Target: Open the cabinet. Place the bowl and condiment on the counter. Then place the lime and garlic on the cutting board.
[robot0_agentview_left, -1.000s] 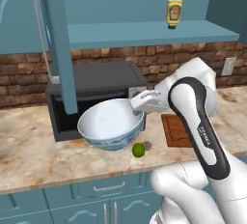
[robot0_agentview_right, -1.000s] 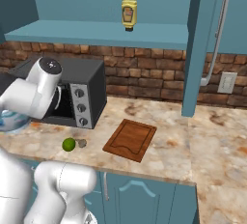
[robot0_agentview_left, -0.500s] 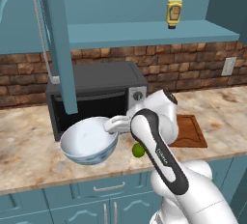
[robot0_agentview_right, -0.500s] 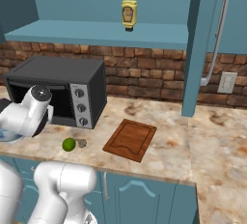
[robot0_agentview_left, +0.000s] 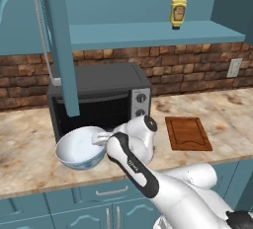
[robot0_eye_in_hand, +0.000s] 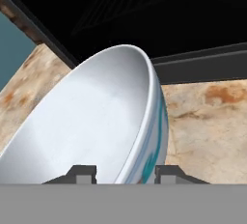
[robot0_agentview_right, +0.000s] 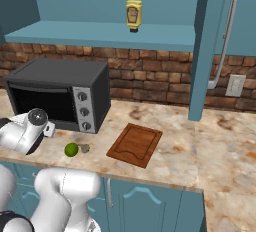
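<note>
Gripper (robot0_agentview_left: 101,138), left base view: at lower left of centre, clamped on the right-hand rim of the bowl (robot0_agentview_left: 79,147), which is tilted just to its left, over the front edge of the counter (robot0_agentview_left: 29,149) and before the open toaster oven (robot0_agentview_left: 94,99). Cutting board (robot0_agentview_left: 187,133) lies at centre right; the condiment bottle (robot0_agentview_left: 178,13) stands on the shelf (robot0_agentview_left: 148,33) at upper right of centre; the open cabinet door (robot0_agentview_left: 59,40) hangs at upper left.

Right base view: the arm's white wrist reaches to the left edge, ahead of the toaster oven. Lime (robot0_agentview_right: 71,149) and garlic (robot0_agentview_right: 84,148) lie side by side on the counter at lower left, well apart from the cutting board at centre. The bottle stands at top centre.

Hand view: the bowl's rim runs from bottom centre to upper centre, pinched between the two fingertips (robot0_eye_in_hand: 81,174); one pad lies inside the bowl, the other outside. Marbled counter shows at right and far left, the dark oven opening along the top.
</note>
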